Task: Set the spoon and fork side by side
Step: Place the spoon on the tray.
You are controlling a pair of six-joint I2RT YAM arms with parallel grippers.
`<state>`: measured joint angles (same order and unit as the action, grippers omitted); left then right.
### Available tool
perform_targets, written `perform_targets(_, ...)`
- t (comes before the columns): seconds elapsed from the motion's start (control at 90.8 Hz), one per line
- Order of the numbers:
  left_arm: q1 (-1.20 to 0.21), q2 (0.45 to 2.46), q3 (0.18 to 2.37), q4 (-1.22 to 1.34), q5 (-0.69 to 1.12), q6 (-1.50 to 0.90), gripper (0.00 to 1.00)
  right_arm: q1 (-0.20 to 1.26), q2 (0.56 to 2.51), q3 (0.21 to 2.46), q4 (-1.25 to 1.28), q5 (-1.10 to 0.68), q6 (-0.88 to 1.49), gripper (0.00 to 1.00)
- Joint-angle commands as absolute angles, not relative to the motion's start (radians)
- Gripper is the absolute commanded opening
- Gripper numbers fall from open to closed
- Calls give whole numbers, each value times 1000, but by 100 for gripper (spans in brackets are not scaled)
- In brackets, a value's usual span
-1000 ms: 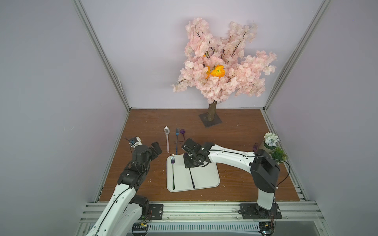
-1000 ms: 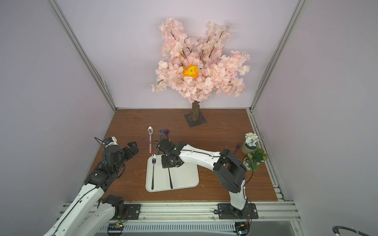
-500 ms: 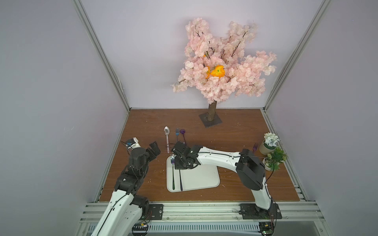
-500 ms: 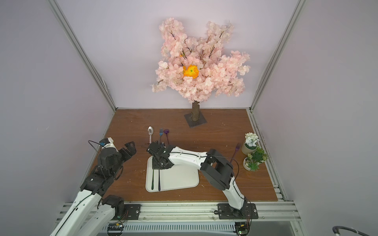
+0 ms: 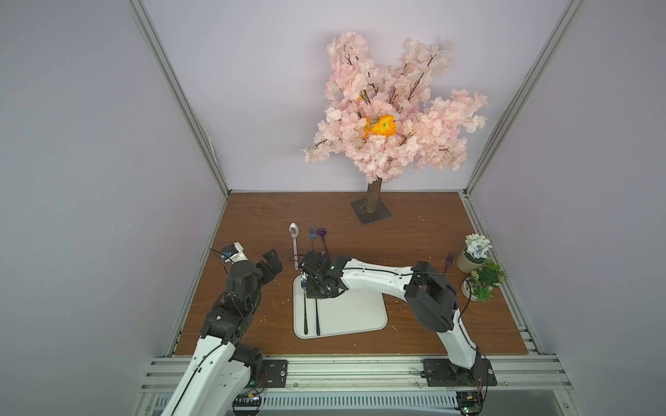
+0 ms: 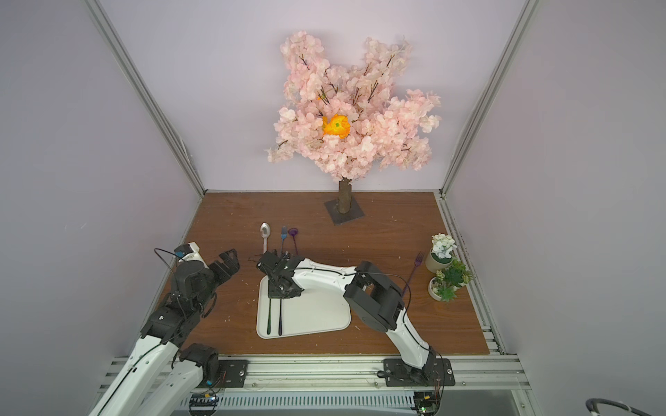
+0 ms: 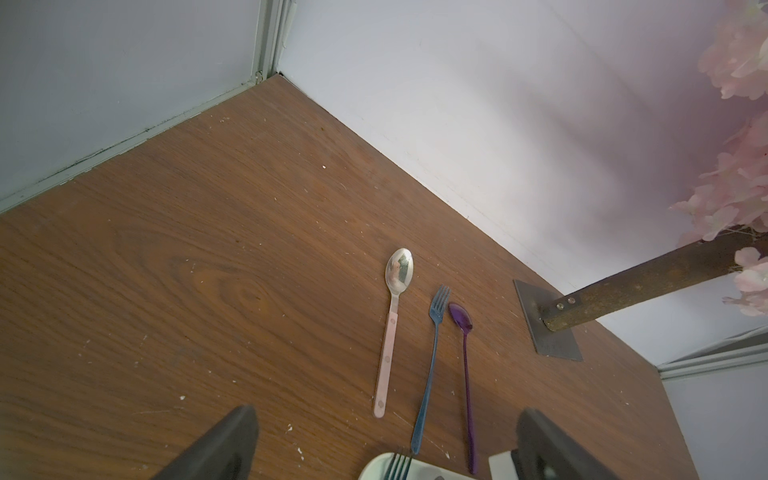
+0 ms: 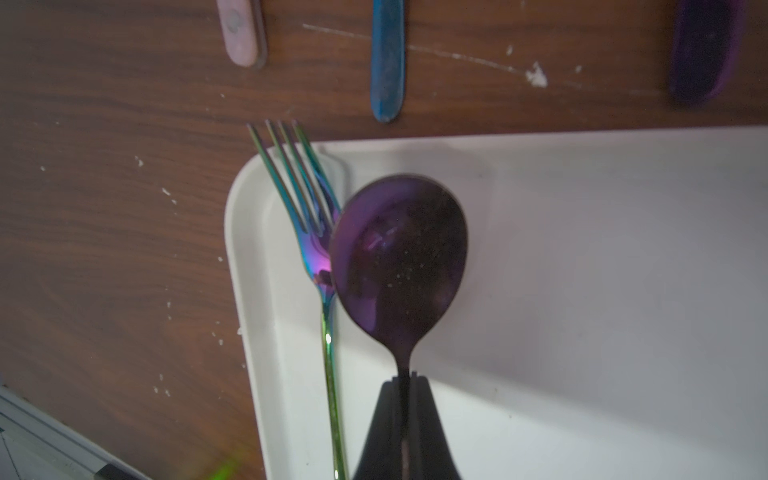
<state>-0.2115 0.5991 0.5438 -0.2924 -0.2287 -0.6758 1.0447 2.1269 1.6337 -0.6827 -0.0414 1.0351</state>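
Spoon [image 8: 401,266] and fork [image 8: 309,216] are sitting together along the left side of a white tray [image 5: 353,313], which is lying in the lower centre of both top views on a wooden table [image 5: 414,245]. The right gripper [image 8: 403,386] is pinching the spoon's neck just behind its dark purple bowl, fingers closed tight on it. The rainbow-tinted fork is lying free beside it, its tines poking over the tray's rim. In the right wrist view the bowl's edge is overlapping the fork's shoulder; whether the two are touching is unclear. In the top views both handles are running nearly parallel toward the lower edge of the frame. The left gripper [image 5: 272,264] is hanging wide open and empty, left of the tray. To finish well, the right arm is probably needing to ease the spoon slightly away from the fork and settle it flat with the handles parallel. It can then open gently and lift straight up without dragging either piece.
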Motion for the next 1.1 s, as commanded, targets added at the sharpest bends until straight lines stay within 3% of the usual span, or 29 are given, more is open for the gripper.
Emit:
perform_targets(0.0,-202,594,539,-294,-227,-667,100,1038,2142,1644,-690,-20,1049,0)
perform_targets(0.209,-202,594,538,-295,-225,-667,100,1037,2149,1638,-684,-21,1051,0)
perform_targets(0.374,-202,591,538,-295,-225,-668,100,1036,2142,1620,-678,-18,1060,12)
perform_targets(0.793,-202,586,535,-300,-227,-667,100,1037,2133,1636,-683,-14,1047,15)
perform_targets(0.969,-202,594,539,-299,-231,-669,100,1043,2088,1682,-740,23,1008,27)
perform_targets(1.09,-202,606,544,-299,-226,-667,100,1045,2023,1705,-810,83,950,41)
